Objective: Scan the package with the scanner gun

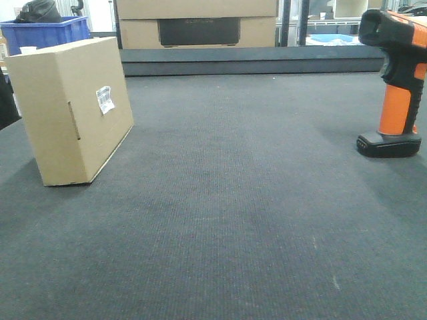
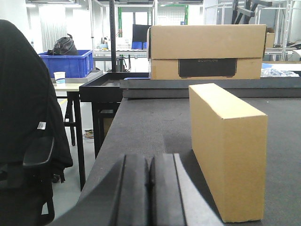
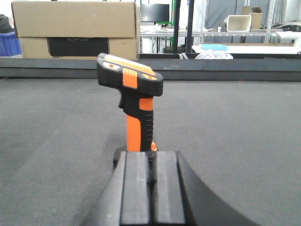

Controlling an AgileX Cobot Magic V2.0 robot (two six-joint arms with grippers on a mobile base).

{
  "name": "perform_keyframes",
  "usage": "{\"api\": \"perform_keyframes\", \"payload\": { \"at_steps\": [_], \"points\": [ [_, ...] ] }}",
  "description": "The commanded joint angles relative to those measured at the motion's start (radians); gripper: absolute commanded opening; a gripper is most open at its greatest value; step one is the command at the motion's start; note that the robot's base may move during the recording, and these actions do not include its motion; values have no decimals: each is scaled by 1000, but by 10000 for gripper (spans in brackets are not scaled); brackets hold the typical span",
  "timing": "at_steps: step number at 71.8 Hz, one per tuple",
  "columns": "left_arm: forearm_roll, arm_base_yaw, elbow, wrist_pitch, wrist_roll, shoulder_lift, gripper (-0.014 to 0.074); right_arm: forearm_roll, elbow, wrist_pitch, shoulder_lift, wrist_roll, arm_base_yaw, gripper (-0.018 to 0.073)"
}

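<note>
The package (image 1: 70,110), a tan cardboard box with a small white barcode label (image 1: 105,99), stands on edge at the left of the dark mat. In the left wrist view the package (image 2: 228,148) stands just ahead and to the right of my left gripper (image 2: 149,162), which is shut with nothing in it. The scanner gun (image 1: 397,80) stands upright on its black base at the far right. Seen from the right wrist, the scanner gun (image 3: 134,108) is directly ahead of my right gripper (image 3: 150,157), which is shut and empty. Neither gripper shows in the front view.
A larger cardboard box with a dark panel (image 1: 197,23) sits behind a raised black ledge (image 1: 253,60) at the back. A blue crate (image 1: 45,32) stands at the back left. A black chair (image 2: 26,141) and a side table (image 2: 87,87) stand off the mat's left edge.
</note>
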Motion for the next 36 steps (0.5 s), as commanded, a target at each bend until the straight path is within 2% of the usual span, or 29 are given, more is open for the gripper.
{"api": "perform_keyframes", "payload": {
  "at_steps": [1,36],
  "points": [
    [-2,0,-3,-16,0,-3,-111,0,0,-22,-2,-4,-2,-162],
    [5,0,-3,-41,0,-3,-111,0,0,-22,-2,-4,-2,-162]
  ]
}}
